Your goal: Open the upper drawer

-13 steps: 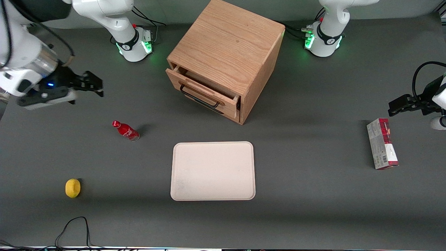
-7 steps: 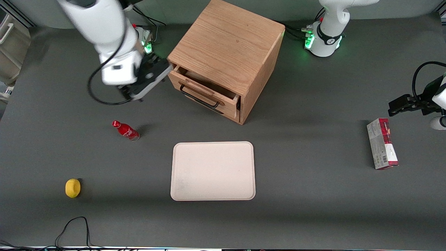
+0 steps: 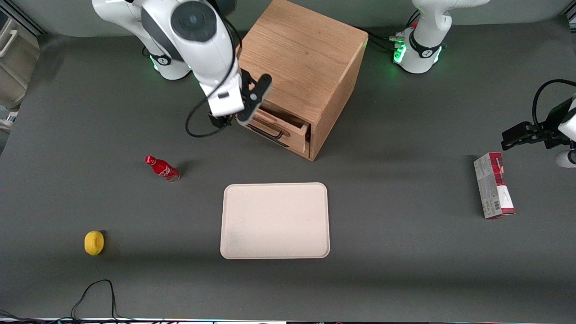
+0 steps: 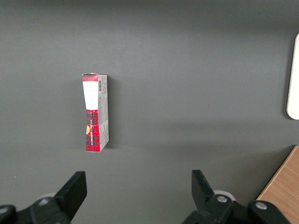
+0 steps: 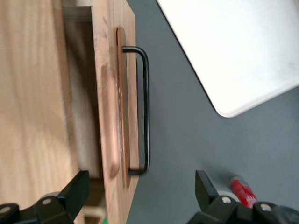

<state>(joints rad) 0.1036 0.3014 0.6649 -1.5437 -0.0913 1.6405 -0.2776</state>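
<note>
The upper drawer [image 3: 290, 131] of the oak cabinet [image 3: 297, 49] stands a little way out, with a dark gap showing above its front panel [image 5: 105, 70]. Its thin black wire handle [image 3: 275, 134] [image 5: 146, 107] runs along the panel. My right gripper [image 3: 240, 112] [image 5: 140, 186] hangs open just above the end of the drawer front toward the working arm's end of the table. The jaws are spread wide, one finger [image 5: 74, 191] over the drawer's inside and the other finger [image 5: 203, 186] over the table in front of the drawer. They hold nothing and touch nothing.
A cream tray [image 3: 274, 220] [image 5: 243, 46] lies on the table nearer the camera than the cabinet. A red bottle [image 3: 162, 168] [image 5: 243, 191] and a yellow lemon [image 3: 94, 242] lie toward the working arm's end. A red and grey box [image 3: 493, 185] [image 4: 95, 113] lies toward the parked arm's end.
The right arm has swung in from the working arm's end of the table to the drawer front. The drawer stands as far out as before.
</note>
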